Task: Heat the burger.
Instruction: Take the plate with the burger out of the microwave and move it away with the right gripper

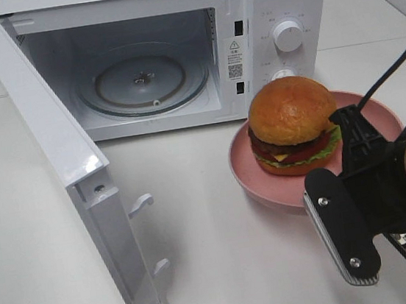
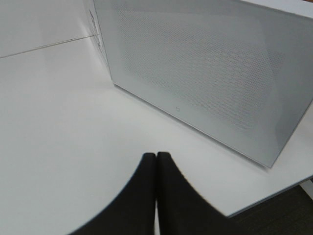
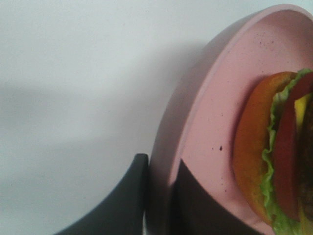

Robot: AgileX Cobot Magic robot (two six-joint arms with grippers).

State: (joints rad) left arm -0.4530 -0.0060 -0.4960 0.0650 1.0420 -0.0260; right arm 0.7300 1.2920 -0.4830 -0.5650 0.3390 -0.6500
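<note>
The burger [image 1: 292, 122], with a glossy brown bun, lettuce, tomato and cheese, sits on a pink plate [image 1: 266, 181] held above the table in front of the microwave's control panel. My right gripper [image 1: 354, 137] reaches in from the right. In the right wrist view the gripper [image 3: 159, 196] is shut on the plate's rim [image 3: 210, 122], one finger outside and one inside, a little way from the burger [image 3: 274, 156]. My left gripper [image 2: 156, 166] is shut with nothing in it, low over the table beside the microwave door [image 2: 205, 73]. It is out of the exterior view.
The white microwave [image 1: 281, 1] stands at the back with its door [image 1: 63, 162] swung wide open to the left, reaching toward the table's front. Inside lies a glass turntable [image 1: 142, 81] with nothing on it. Bare white table spreads between the door and the plate.
</note>
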